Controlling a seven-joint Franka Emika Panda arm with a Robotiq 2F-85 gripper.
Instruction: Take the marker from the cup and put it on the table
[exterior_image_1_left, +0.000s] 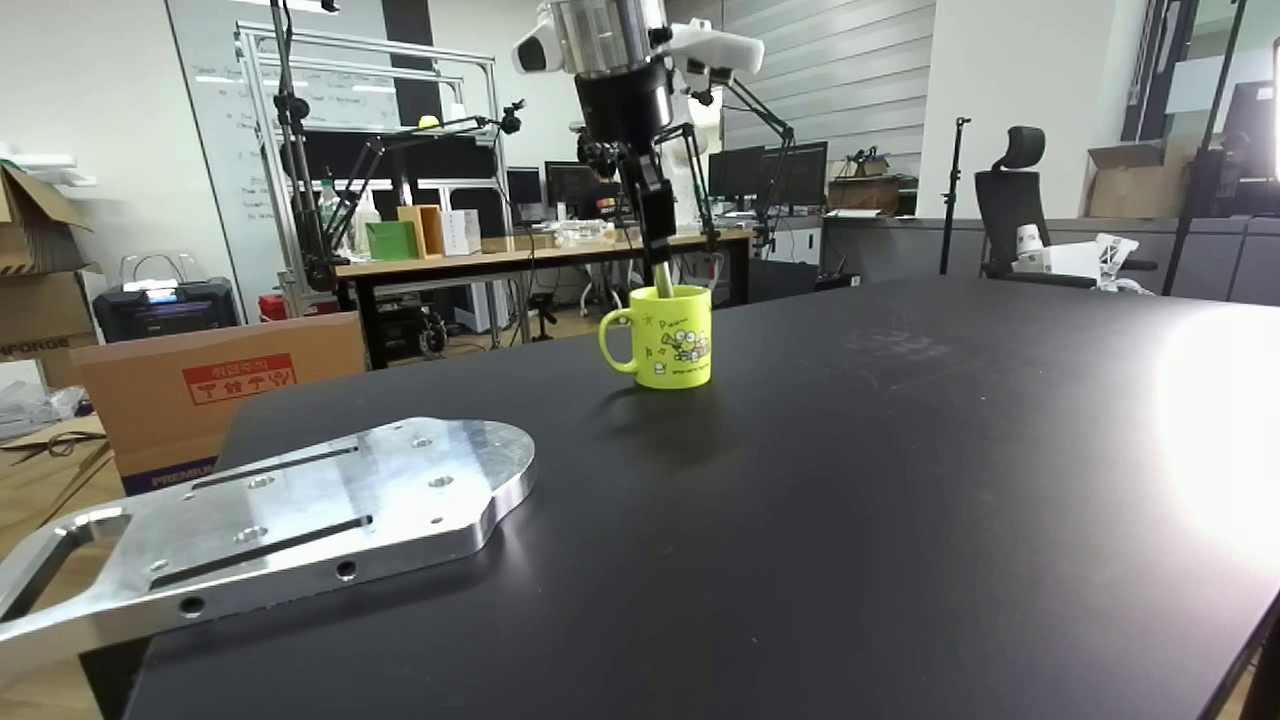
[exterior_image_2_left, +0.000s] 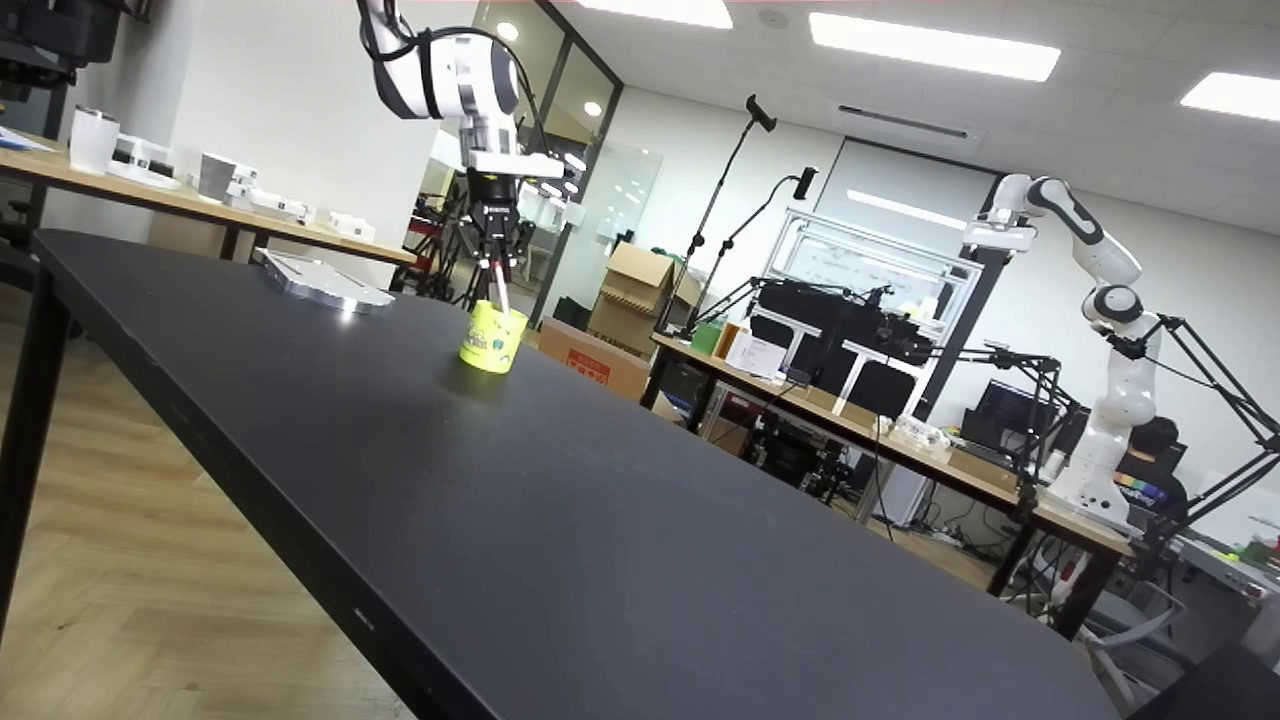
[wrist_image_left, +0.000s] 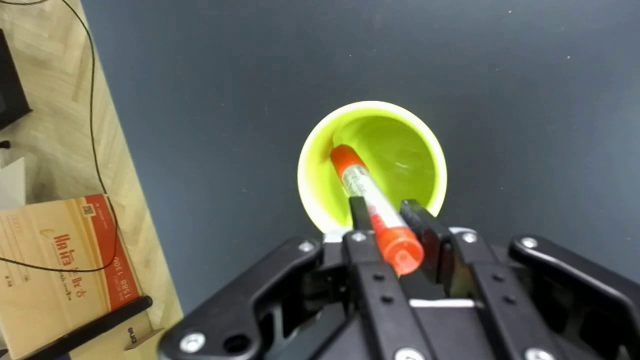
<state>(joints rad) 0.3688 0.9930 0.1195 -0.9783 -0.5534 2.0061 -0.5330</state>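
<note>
The yellow-green cup stands upright on the black table (exterior_image_1_left: 820, 520) in both exterior views (exterior_image_1_left: 672, 352) (exterior_image_2_left: 490, 345), and its mouth shows in the wrist view (wrist_image_left: 372, 106). The marker (wrist_image_left: 367, 192), with red ends and a pale barrel, leans inside the cup with its upper end above the rim. A short part of the marker (exterior_image_1_left: 663, 280) also shows below the fingers in an exterior view. My gripper (wrist_image_left: 385, 204) points down over the cup, one finger on each side of the marker. The marker touches the right finger. Contact with the left finger cannot be told.
A silvery metal plate (exterior_image_1_left: 330, 500) lies on the table at its edge, also in an exterior view (exterior_image_2_left: 322, 284). A cardboard box (exterior_image_1_left: 230, 390) stands beyond the table edge. A wooden workbench (exterior_image_1_left: 540, 250) with clutter stands behind. The cup's handle (exterior_image_1_left: 612, 340) sticks out sideways.
</note>
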